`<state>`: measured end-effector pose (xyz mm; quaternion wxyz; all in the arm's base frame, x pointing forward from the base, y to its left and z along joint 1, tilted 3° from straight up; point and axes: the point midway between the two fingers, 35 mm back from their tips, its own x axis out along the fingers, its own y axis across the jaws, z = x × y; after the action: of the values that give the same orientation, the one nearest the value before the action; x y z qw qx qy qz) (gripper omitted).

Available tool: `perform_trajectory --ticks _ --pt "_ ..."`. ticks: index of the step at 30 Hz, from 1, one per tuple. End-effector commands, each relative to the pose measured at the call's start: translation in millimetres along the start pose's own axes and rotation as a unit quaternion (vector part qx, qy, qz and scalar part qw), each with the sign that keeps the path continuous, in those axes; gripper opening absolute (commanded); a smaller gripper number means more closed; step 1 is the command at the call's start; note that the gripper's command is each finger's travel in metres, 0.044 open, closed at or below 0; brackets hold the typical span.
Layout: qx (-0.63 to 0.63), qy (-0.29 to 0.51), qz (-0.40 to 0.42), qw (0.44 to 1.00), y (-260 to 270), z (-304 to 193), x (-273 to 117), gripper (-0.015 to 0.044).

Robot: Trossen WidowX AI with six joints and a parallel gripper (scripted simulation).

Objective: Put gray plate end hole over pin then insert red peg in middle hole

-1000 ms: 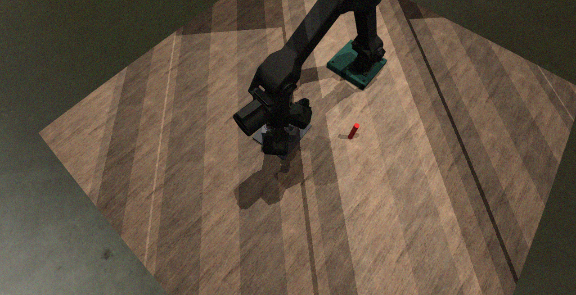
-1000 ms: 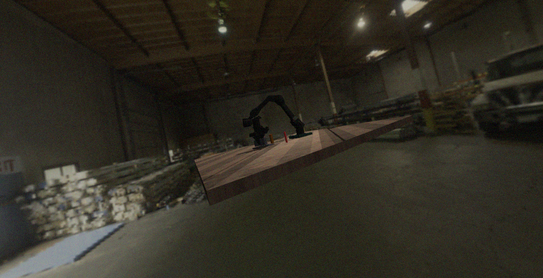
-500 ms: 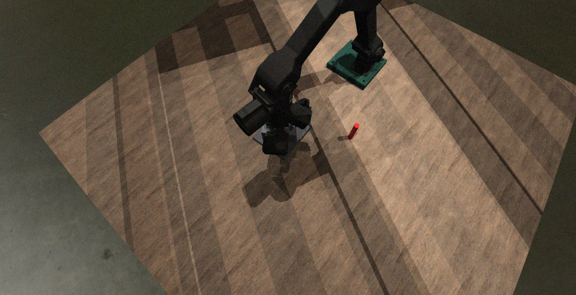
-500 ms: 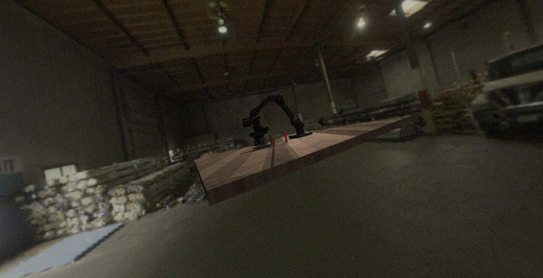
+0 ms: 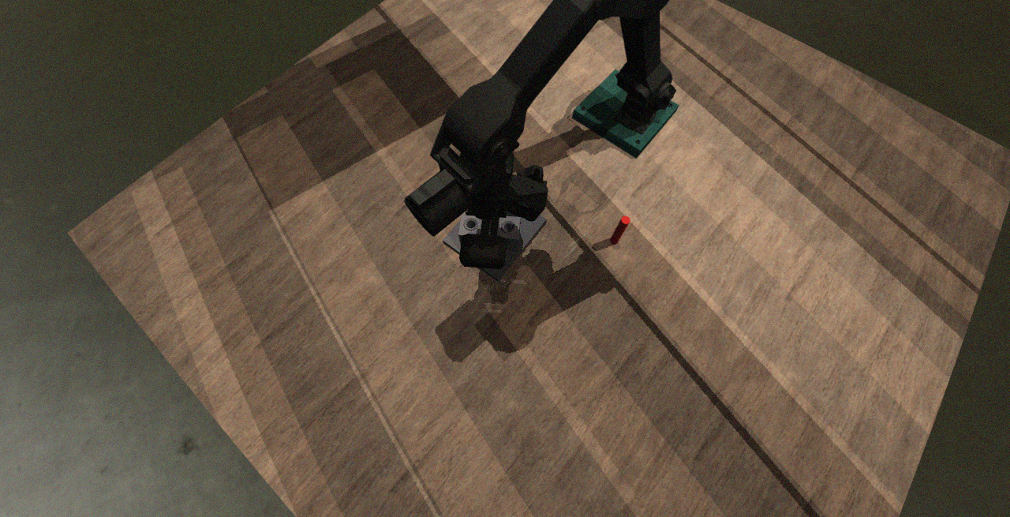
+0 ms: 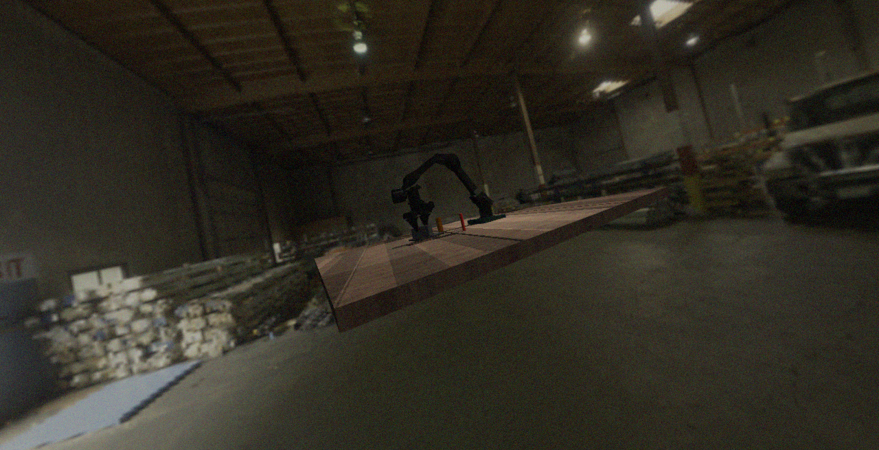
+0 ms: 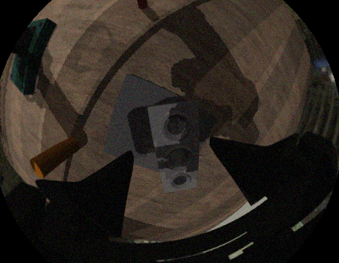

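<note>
We see the black arm [image 5: 544, 54] [image 6: 424, 169] arched over the wooden bench [image 5: 671, 372] [image 6: 430, 275] [image 7: 85, 47], its gripper [image 5: 488, 226] [image 6: 420, 229] [image 7: 172, 148] pointed down, wide open and holding nothing. Between and beyond the parted fingers, our wrist view finds the gray plate [image 5: 518, 232] [image 6: 424, 231] [image 7: 159, 133], its three round holes in a row, positioned over the dark, square base [image 5: 534, 228] [image 6: 413, 239] [image 7: 122, 109]. We cannot tell from these angles whether an end hole is seated over the pin, nor whether the plate lies fully flat. The red peg [image 5: 619, 231] [image 6: 463, 222] [image 7: 142, 4] stands upright on the bench, apart from the plate and outside its middle hole. An orange peg [image 6: 439, 225] [image 7: 54, 157] stands on the same bench, between the plate and the red peg in our exterior view; the arm hides it from above. The arm rises from a green mount [image 5: 607, 129] [image 6: 492, 219] [image 7: 25, 77] at some distance from the base, and its shadow falls across the wood beside the plate. Behind the bench, we look into a dim warehouse with lit ceiling lamps, stacked goods and a vehicle [image 6: 829, 145] at the right edge of the view.
</note>
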<state>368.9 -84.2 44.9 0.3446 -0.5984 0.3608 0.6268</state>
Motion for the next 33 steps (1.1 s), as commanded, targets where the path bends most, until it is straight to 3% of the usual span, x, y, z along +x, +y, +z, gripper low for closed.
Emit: perform_trajectory --ticks 1,5,13,19,26,33 --pt "0.0 0.01 -0.009 1.0 -5.6 -4.8 -41.0 0.044" --pt "-0.001 0.009 -0.007 1.0 -1.6 -0.7 -91.7 0.044" --pt "0.006 0.009 -0.007 1.0 -3.6 -0.8 -100.2 0.044" --pt "0.231 0.006 -0.009 0.973 -11.2 30.2 -103.2 0.044" --pt "0.507 0.001 -0.01 0.862 -16.1 70.7 -105.7 0.044" --pt "0.738 -0.003 -0.009 0.675 -15.6 110.3 -106.4 0.044"
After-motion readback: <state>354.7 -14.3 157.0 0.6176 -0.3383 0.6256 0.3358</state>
